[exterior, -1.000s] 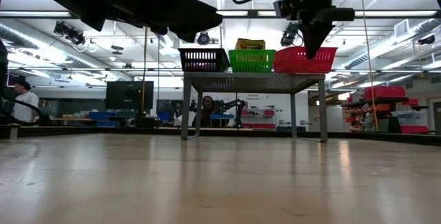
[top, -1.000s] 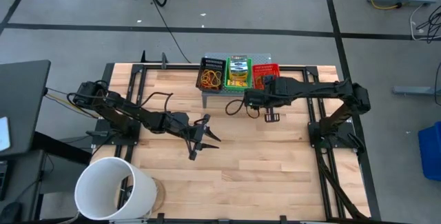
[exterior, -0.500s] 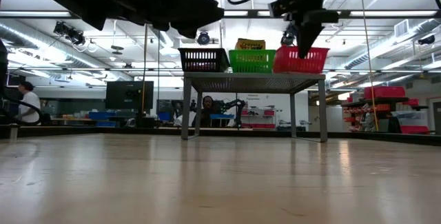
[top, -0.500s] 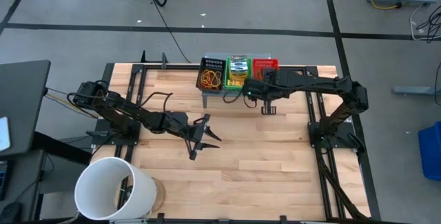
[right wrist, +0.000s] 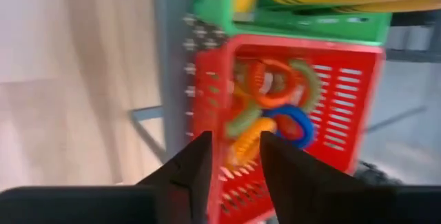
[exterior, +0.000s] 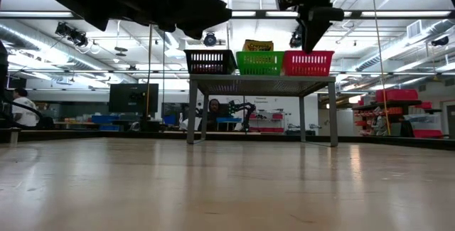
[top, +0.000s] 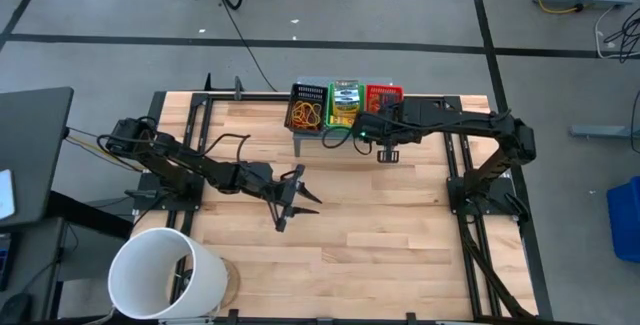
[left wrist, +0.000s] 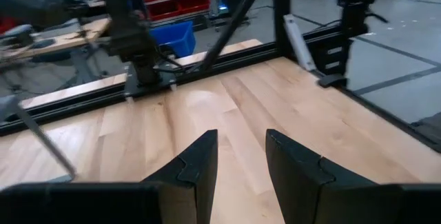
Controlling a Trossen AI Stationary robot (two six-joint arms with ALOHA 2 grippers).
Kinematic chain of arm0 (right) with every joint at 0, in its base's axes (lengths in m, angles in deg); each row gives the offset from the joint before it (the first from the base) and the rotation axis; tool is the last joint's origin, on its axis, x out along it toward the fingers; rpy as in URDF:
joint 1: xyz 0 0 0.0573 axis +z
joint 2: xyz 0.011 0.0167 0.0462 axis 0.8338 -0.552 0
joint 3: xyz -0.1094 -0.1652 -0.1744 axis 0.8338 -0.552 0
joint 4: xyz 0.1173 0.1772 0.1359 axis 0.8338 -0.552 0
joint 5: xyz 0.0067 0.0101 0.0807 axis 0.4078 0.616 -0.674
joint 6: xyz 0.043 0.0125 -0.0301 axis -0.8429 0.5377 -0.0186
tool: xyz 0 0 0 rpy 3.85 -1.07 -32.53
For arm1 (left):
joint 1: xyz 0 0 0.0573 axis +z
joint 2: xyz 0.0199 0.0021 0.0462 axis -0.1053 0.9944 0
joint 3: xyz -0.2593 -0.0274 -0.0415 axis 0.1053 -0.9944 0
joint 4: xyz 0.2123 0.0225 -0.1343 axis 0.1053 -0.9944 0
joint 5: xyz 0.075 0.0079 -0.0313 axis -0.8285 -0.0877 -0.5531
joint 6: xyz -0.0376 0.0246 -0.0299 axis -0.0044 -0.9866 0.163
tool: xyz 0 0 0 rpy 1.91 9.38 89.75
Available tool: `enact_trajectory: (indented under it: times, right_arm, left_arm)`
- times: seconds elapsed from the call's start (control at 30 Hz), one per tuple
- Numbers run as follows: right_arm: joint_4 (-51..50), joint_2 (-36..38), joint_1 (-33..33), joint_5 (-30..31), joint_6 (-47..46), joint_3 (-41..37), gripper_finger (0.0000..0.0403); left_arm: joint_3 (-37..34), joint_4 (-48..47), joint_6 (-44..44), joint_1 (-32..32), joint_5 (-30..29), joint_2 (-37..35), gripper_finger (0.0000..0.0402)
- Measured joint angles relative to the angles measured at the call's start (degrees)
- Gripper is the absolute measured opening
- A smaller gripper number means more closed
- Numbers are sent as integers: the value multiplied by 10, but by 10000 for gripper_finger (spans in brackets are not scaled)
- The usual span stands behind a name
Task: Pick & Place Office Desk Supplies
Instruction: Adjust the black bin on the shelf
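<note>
A grey perforated stand (exterior: 263, 84) at the table's far edge carries three mesh trays side by side. The black tray (exterior: 210, 62) holds orange-yellow rubber bands (top: 304, 115). In the green tray (exterior: 260, 62) lie yellow-green crayon boxes (exterior: 258, 45). The red tray (exterior: 309, 62) holds coloured rings (right wrist: 275, 100). My right gripper (exterior: 311, 46) slants down over the red tray's near wall (right wrist: 210, 114), open (right wrist: 234, 165). My left gripper (top: 305, 195) hovers open over the table's middle left, nothing between its fingers (left wrist: 241, 162). My right gripper slants down from the table's right side, its open fingers (right wrist: 196, 162) standing on either side of the red tray's near wall (right wrist: 213, 134). I cannot tell whether they touch it. The tray rests flat on the stand.
A big white bucket (top: 165, 275) lies at the near left corner. Black rails (top: 200, 115) frame the table. Bare wood (top: 380, 225) stretches between the stand and the near edge.
The red tray has slid along the stand toward the table's far edge and now stands in line with the green tray. My right gripper has gone with it, toward the far edge and a little left and up.
</note>
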Motion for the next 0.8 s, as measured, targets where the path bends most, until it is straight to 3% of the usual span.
enact_trajectory:
  times: [0.2, 0.3, 0.37, 0.53, 0.67, 0.8]
  right_arm:
    - [-2, 0, 24, 112, -9, 4, 145]
    - [-2, 0, 43, 126, -22, 14, 143]
    - [-2, 0, 57, 124, -34, 22, 140]
    - [-1, 1, 99, 92, -45, 31, 137]
    - [-7, 1, 126, 36, -51, 31, 127]
    - [-10, 1, 149, -35, -81, 31, 58]
  left_arm:
    - [0, 2, 8, 0, -101, -12, 129]
    - [0, 1, 11, 0, -169, -24, 129]
    - [0, 1, 10, 0, -184, -32, 129]
    - [16, -15, 13, 0, -222, -52, 118]
    - [42, -87, 22, 0, -267, -64, 94]
    - [87, -177, 21, -1, -326, -64, 41]
